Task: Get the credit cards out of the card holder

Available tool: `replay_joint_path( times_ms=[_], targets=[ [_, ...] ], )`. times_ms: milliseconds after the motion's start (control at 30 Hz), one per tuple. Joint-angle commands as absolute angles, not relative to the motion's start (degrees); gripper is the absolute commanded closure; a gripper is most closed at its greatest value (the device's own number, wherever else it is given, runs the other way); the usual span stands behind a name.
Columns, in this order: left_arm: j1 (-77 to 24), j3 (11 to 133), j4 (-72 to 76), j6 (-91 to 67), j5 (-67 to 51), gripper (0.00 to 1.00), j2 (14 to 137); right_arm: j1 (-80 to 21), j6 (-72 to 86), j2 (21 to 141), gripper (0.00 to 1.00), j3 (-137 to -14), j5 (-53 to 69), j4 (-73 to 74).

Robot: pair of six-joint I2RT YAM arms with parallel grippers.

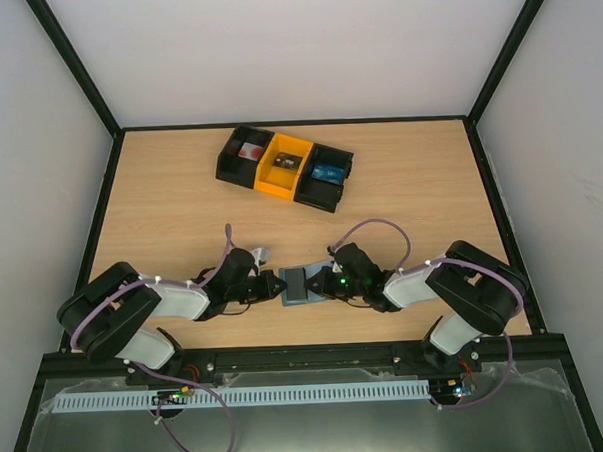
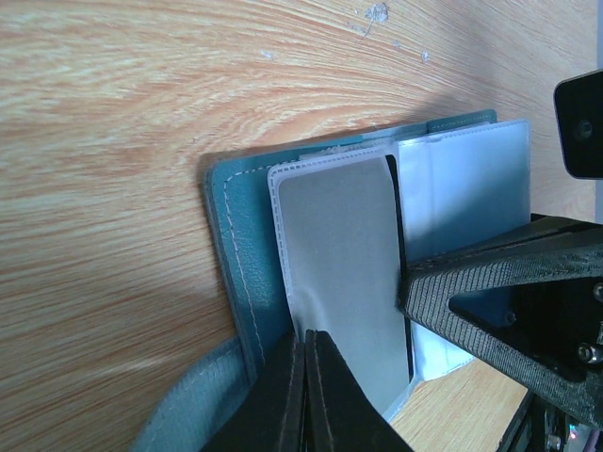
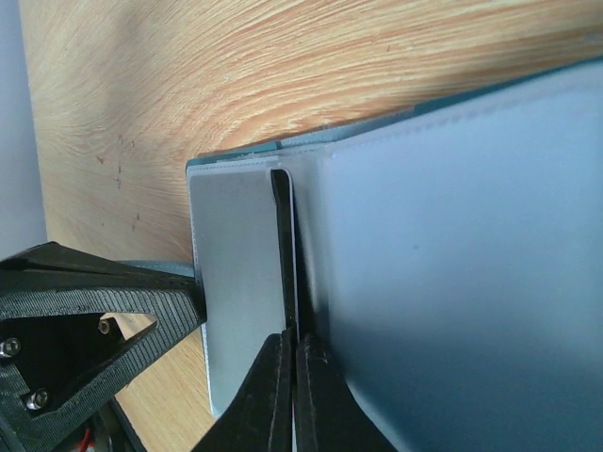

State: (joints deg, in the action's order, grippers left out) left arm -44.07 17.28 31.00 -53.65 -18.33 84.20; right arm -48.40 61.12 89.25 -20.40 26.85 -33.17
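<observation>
The slate-blue card holder (image 1: 302,286) lies open on the table between both grippers. A clear sleeve inside it holds a grey card (image 2: 339,264), and a second clear sleeve (image 2: 462,188) lies beside it. My left gripper (image 2: 308,350) is shut on the near edge of the grey card's sleeve, at the holder's left side (image 1: 277,285). My right gripper (image 3: 292,350) is shut on a thin edge at the dark slit (image 3: 280,245) beside the grey card (image 3: 236,282); it looks like that card's edge. The right gripper also shows in the left wrist view (image 2: 509,301).
A black-and-yellow compartment tray (image 1: 284,167) stands at the back middle, with a bright blue item (image 1: 328,171) in its right compartment. Black frame rails (image 1: 297,123) border the table. The holder's soft tab (image 2: 188,414) trails toward the left arm.
</observation>
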Motion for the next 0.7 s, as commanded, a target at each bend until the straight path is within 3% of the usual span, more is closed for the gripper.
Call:
replay_joint_path(
  times_ms=[0,333,667],
  targets=[
    [-44.82,15.96,27.68,-53.7,-16.92,0.97,85.9,-48.87,60.99,89.2,0.98,-19.97,26.1,-33.84],
    [-44.82,15.95,25.42,-53.85,-15.24,0.91,84.21,-48.87,60.74,85.15,0.98,-17.99,23.98,-33.64],
    [-44.82,15.54,25.71,-53.72,-14.64,0.95,84.77,-48.82,59.59,82.0,0.98,-16.95,21.85,-30.94]
  ],
)
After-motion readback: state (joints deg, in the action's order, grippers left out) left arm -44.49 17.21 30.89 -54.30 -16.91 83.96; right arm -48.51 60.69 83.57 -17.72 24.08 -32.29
